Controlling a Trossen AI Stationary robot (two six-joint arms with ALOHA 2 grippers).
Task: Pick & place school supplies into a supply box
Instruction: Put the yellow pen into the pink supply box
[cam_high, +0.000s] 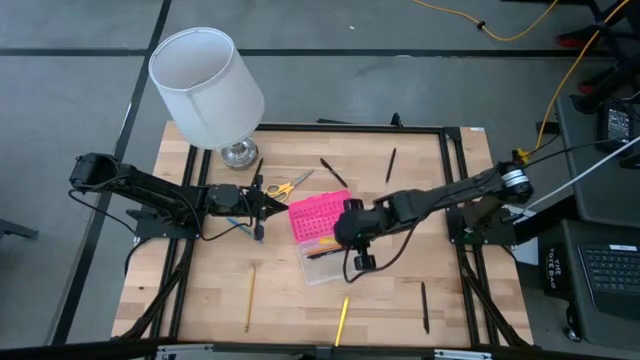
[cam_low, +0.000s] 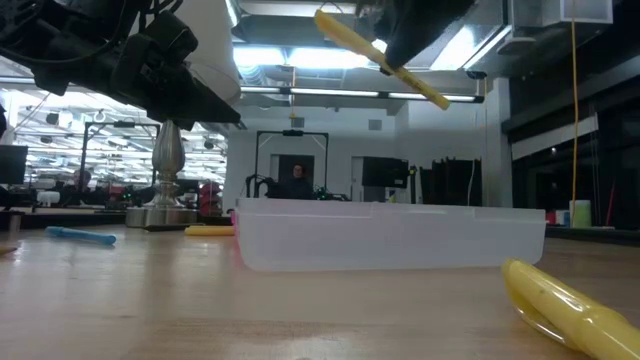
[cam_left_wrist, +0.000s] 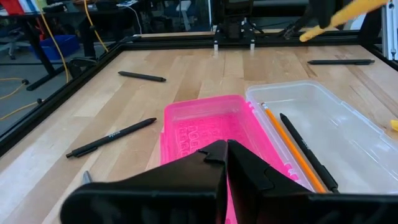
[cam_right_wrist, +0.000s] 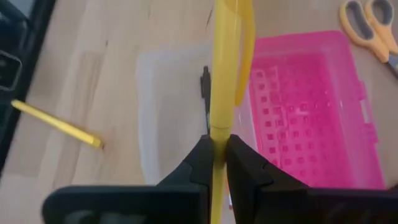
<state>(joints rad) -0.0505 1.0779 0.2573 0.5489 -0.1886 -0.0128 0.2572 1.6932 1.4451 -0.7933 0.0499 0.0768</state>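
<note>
The right gripper (cam_right_wrist: 216, 163) hangs above the supply box (cam_high: 318, 234), its jaws clamped on a yellow pen (cam_right_wrist: 224, 81) that juts forward over the clear base and the open pink lid. An orange pencil (cam_left_wrist: 291, 147) and a black pen (cam_left_wrist: 308, 152) already lie in the base. Just beside the lid, the left gripper (cam_high: 281, 206) hovers with jaws pressed together, holding nothing. Yellow-handled scissors (cam_high: 283, 187) rest near it. Farther out on the counter (cam_high: 400, 310) lie loose pens, and a white-shaded lamp (cam_high: 207, 87) stands at the far corner.

high: overhead, down | low: tabletop, level | wrists: close, share supply box (cam_left_wrist: 205, 124)
</note>
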